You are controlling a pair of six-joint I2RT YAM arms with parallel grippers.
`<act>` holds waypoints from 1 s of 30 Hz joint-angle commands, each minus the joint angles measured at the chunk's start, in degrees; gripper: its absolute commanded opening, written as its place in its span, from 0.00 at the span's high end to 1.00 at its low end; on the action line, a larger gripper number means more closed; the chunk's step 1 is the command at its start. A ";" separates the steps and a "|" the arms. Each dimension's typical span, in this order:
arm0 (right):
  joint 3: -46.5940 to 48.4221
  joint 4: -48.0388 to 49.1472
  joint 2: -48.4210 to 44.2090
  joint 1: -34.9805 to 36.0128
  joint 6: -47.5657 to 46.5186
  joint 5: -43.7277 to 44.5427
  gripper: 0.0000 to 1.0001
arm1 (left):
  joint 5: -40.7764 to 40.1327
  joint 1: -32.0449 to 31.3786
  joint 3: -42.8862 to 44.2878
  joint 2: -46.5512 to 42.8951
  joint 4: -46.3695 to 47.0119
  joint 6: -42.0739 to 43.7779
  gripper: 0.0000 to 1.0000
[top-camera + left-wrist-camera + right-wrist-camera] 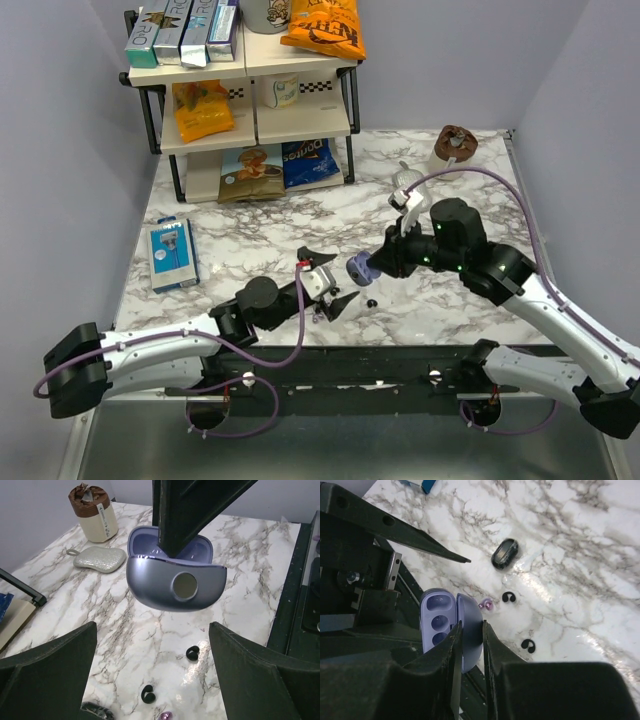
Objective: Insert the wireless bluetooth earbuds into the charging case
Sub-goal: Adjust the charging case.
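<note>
Wide apart and empty, the left fingers (50,675) frame the left wrist view, with nothing gripped between them. Just ahead, on the white-and-grey marbled surface (240,555), lie two tiny glossy black earbuds (192,653) (147,694), apart from each other and both outside the case. Beside the nearer one sits a small pale purple bit (166,715), and a little further left a glossy black oval piece (504,553).

Above them hangs the lilac rounded charging case (175,582), lid swung open, clear of the surface, a round disc on its shell facing the left arm. And the right fingers (451,650) have it, pinched tight on one half of the shell from either side. The right wrist view looks straight into the moulded wells of the other half.

Further back, a flat grey textured pouch (97,559) lies on the marble. Just beyond it, a beige cylinder with a brown top (92,512) stands upright.

On the left side of the top view a blue box (170,253) lies flat. At the far edge, a black-framed shelf rack (262,60) carries snack bags and cartons.
</note>
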 commanded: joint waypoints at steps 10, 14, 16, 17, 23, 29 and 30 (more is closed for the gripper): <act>1.33 -0.99 -8.00 1.29 -22.11 4.85 0.99 | 49.79 20.97 8.91 -1.70 -10.57 -23.21 0.01; -1.03 1.55 -8.96 3.75 -23.52 7.31 0.99 | 55.37 20.98 12.43 3.93 -11.17 -21.83 0.04; -2.00 1.91 -8.97 4.89 -24.92 8.71 0.99 | 56.43 20.98 13.48 6.39 -10.56 -21.47 0.06; -2.09 1.82 -8.70 6.12 -25.37 9.15 0.99 | 57.22 20.98 13.66 7.01 -9.08 -21.64 0.07; -2.62 1.91 -7.74 8.15 -26.77 7.40 0.99 | 57.49 20.98 16.03 10.27 -8.10 -20.51 0.10; -2.27 2.08 -5.71 8.77 -25.72 5.56 0.99 | 54.33 20.81 17.09 11.76 -8.27 -18.40 0.17; -2.27 2.26 -5.36 8.85 -25.46 5.29 0.99 | 53.54 20.63 16.83 11.76 -8.45 -18.05 0.19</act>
